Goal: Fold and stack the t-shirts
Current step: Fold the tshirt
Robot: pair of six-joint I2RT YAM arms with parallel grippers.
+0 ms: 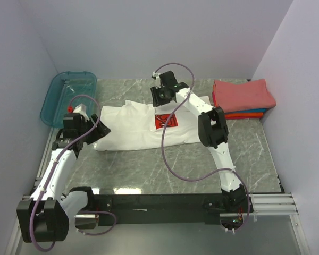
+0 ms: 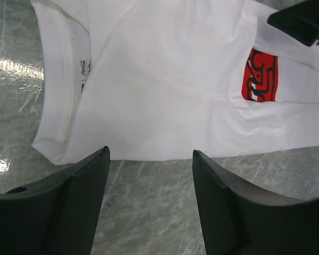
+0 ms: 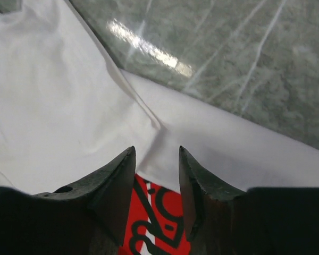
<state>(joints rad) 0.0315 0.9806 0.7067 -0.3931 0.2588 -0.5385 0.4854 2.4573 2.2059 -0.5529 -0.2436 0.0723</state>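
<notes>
Lilac walls are enclosing a grey marbled counter (image 1: 244,154), where the white Coca-Cola tee (image 1: 127,133) is lying half folded in the middle. The left claw (image 2: 151,154) is hovering at the tee's end nearest the counter's left edge, jaws wide apart and empty. The right claw (image 3: 157,151) is hanging over the tee's far side, jaws apart. Folded coral-red, orange and blue tees (image 1: 243,94) are sitting stacked in the far right corner.

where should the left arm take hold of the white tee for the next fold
Probably the corner of the white tee at the end of its banded edge. That corner lies flat with bare table beside it. The left gripper faces it with fingers open, so come in low from the robot's left side of the shirt and pinch all layers there.
</notes>
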